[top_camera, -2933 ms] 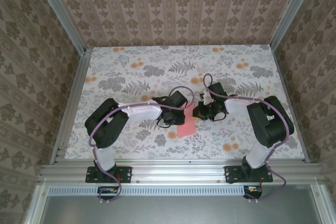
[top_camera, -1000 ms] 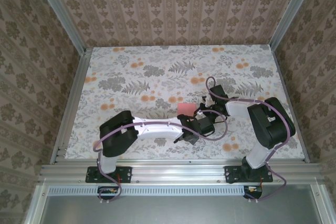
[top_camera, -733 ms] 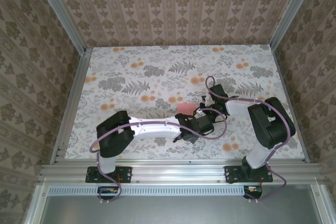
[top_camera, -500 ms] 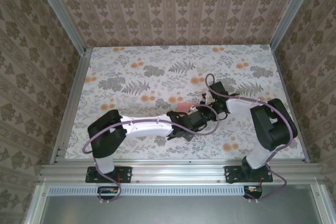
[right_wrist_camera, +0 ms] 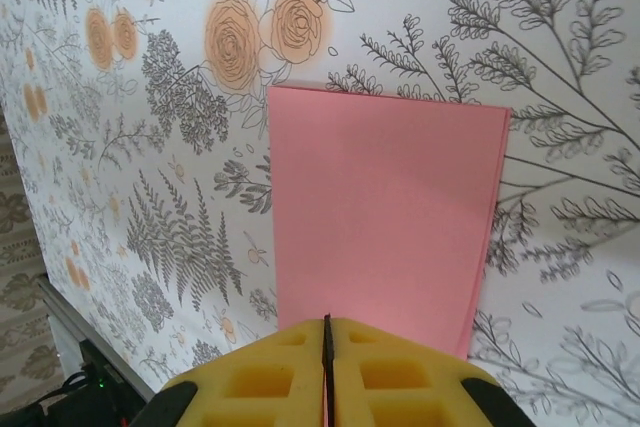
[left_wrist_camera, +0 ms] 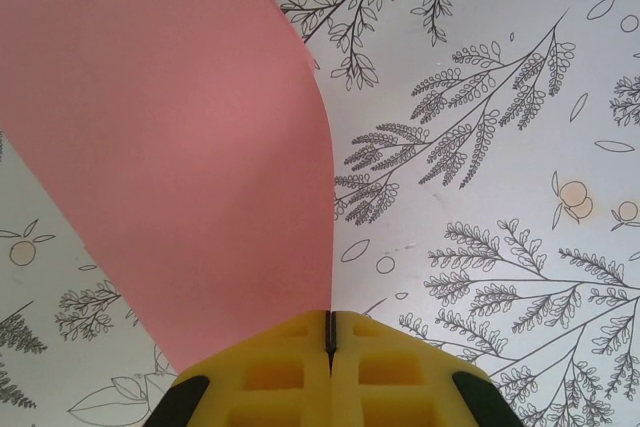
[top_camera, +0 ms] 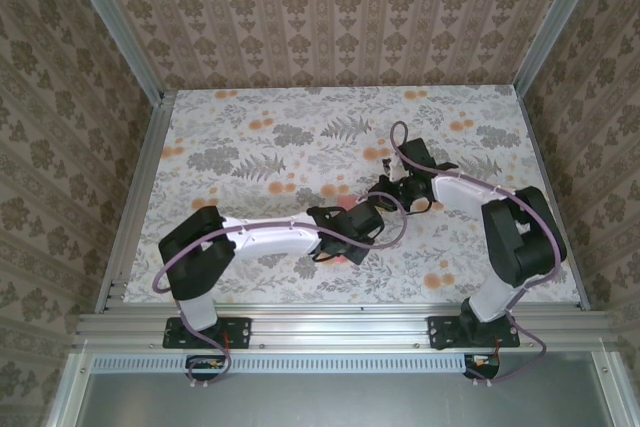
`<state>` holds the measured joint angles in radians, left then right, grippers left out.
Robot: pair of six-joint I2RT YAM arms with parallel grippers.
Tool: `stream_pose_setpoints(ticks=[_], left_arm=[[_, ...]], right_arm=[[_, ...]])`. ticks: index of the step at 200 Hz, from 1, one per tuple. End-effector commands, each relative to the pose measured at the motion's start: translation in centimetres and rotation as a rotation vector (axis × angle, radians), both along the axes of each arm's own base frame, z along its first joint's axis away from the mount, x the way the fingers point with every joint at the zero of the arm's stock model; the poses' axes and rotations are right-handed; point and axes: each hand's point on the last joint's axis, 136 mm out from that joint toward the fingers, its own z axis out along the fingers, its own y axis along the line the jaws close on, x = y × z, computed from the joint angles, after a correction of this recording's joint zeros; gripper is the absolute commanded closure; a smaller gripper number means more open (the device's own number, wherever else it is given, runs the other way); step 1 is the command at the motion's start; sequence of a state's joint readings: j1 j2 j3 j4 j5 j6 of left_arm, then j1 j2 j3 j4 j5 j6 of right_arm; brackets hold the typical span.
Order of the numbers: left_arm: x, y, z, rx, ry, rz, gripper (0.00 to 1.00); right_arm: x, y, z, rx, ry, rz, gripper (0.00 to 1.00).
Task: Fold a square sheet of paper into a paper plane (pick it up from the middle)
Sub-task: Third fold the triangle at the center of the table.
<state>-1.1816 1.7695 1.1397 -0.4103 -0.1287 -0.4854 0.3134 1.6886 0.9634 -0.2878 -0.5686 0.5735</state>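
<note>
Mid-fold, I'd say. My left gripper (left_wrist_camera: 328, 332) has its jaws pressed together, and the paper (left_wrist_camera: 170, 147) runs right into the seam between them. From there it sweeps up to the upper left of the left wrist view in a soft curve, lifted off the counter (left_wrist_camera: 500, 147). So that's a pinch on one edge, with the sheet bowed.

Over on the right wrist view, my right gripper (right_wrist_camera: 326, 332) sits at the bottom centre, jaws also pressed together. Here the paper shows as a flat pink rectangle filling the middle of the frame, its lower edge tucked between my pads. It lies face-on to me, but I judge I'm pinching it there rather than pinning it down, though I can't be sure.

From above, both wrists crowd together at mid-frame, and the paper is all but hidden beneath them.

Next up, by my reading: carry the lifted edge across with the left, line it up square on the far edge, lay it flat, then press the crease. The right must not let the sheet slide.
</note>
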Motion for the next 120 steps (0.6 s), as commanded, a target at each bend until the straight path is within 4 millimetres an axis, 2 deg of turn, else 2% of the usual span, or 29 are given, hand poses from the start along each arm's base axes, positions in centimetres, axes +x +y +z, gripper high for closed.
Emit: stream_pose_setpoints(ticks=[1, 29, 54, 84, 120], left_arm=[[0.0, -0.2, 1.0, -0.046, 0.019, 0.001, 1.00], [0.2, -0.1, 1.0, -0.053, 0.033, 0.005, 1.00], [0.5, 0.1, 1.0, -0.070, 0.049, 0.013, 1.00], [1.1, 0.5, 1.0, -0.092, 0.070, 0.027, 1.00], [1.8, 0.7, 0.9, -0.130, 0.107, 0.027, 1.00]], right_arm=[[-0.1, 1.3, -1.0, 0.033, 0.036, 0.059, 0.90], [-0.2, 1.5, -3.1, 0.009, 0.079, 0.111, 0.91], [-0.7, 0.8, -5.1, -0.051, 0.112, 0.155, 0.93], [-1.3, -0.3, -6.3, -0.140, 0.107, 0.204, 0.94], [-1.7, -0.4, -7.0, -0.158, 0.113, 0.235, 0.94]])
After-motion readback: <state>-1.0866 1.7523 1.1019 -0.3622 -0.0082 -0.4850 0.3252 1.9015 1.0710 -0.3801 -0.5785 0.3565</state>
